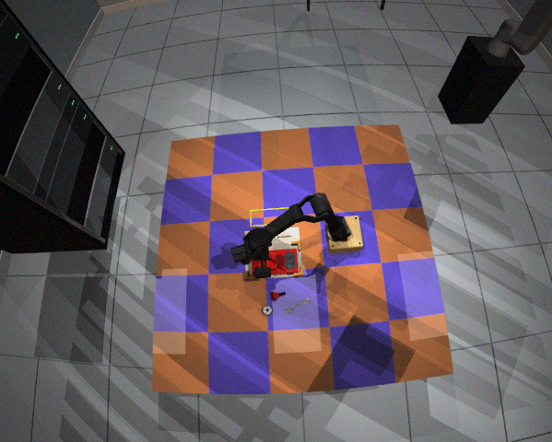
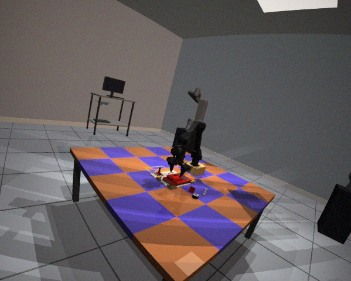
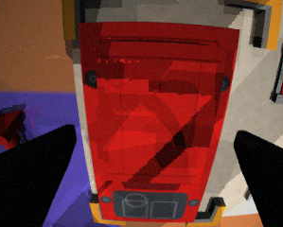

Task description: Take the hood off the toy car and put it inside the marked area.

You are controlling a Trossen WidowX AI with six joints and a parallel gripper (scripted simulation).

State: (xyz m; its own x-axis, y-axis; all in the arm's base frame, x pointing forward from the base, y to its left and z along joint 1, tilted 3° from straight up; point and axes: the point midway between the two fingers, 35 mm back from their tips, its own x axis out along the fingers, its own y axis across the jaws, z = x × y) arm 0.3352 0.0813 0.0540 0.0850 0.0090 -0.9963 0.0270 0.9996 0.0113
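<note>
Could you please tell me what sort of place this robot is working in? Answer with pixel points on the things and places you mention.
Probably a lab or server room: a tall black rack cabinet with green lights point(image 1: 115, 200) stands beside the checkered table point(image 1: 238, 364) point(image 2: 157, 208), and a black monitor point(image 2: 113, 85) sits on a metal-legged desk point(image 2: 129, 119).
</note>
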